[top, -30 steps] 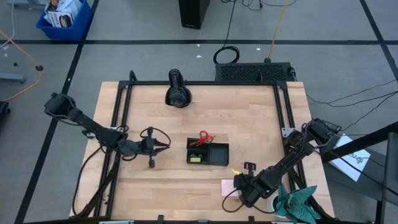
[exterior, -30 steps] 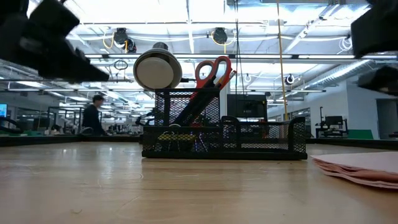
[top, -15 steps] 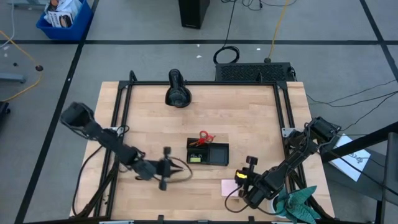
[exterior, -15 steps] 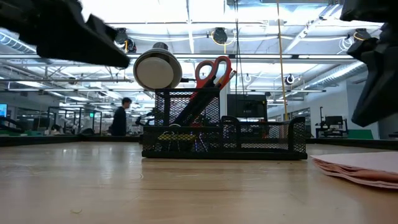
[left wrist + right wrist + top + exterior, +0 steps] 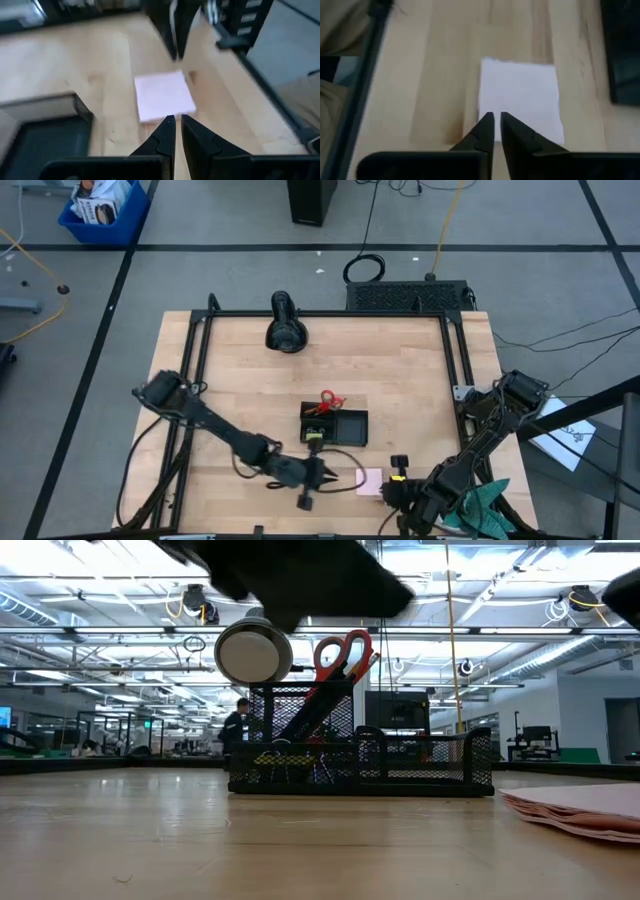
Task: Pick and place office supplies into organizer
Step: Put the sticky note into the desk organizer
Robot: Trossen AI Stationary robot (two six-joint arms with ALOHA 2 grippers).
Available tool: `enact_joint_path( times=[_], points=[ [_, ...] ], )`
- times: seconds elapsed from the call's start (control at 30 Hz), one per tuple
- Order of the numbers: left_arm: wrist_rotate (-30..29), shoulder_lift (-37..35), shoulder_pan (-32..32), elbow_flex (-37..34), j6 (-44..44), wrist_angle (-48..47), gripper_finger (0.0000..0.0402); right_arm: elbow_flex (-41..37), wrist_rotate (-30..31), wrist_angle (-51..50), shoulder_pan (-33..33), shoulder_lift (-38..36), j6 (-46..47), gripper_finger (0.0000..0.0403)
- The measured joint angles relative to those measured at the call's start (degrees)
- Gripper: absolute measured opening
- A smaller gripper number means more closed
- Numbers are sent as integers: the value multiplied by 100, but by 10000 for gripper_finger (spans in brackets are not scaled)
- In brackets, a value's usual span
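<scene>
The pink sticky-note pad [image 5: 370, 480] [image 5: 164, 95] [image 5: 522, 92] lies flat on the table near the front edge. My left gripper [image 5: 332, 483] [image 5: 177, 120] hovers just left of it, shut but for a thin slit, and holds nothing. My right gripper [image 5: 388, 491] [image 5: 495, 117] hovers at the pad's right, also narrowly shut with nothing in it. In the low view the pad [image 5: 585, 810] lies untouched. The black organizer [image 5: 350, 427] [image 5: 360, 765] stands mid-table, with the red-handled scissors [image 5: 330, 400] [image 5: 340, 655] upright in its tall left cup and a yellow-green piece [image 5: 313, 437] below them.
A black rounded cylindrical device [image 5: 285, 325] lies at the table's far side. A teal-green cloth [image 5: 480, 505] hangs at the near right corner under the right arm. A black frame [image 5: 200, 340] borders the tabletop. Bare wood stretches left of the organizer.
My left gripper has swept fast from the table's left middle toward the right and the near edge, ending beside the pink pad. My right gripper has shifted a little toward the near edge and turned. The pad and the organizer have stayed put.
</scene>
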Motion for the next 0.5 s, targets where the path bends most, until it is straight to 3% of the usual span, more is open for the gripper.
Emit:
enact_joint_path(
  times=[0.23,0.5],
  points=[
    [340,811,218,613,-318,-128,37,0,4,254,122,-2,-240,121],
    [426,984,402,829,-364,-94,37,9,-5,814,53,291,-896,252]
  ],
)
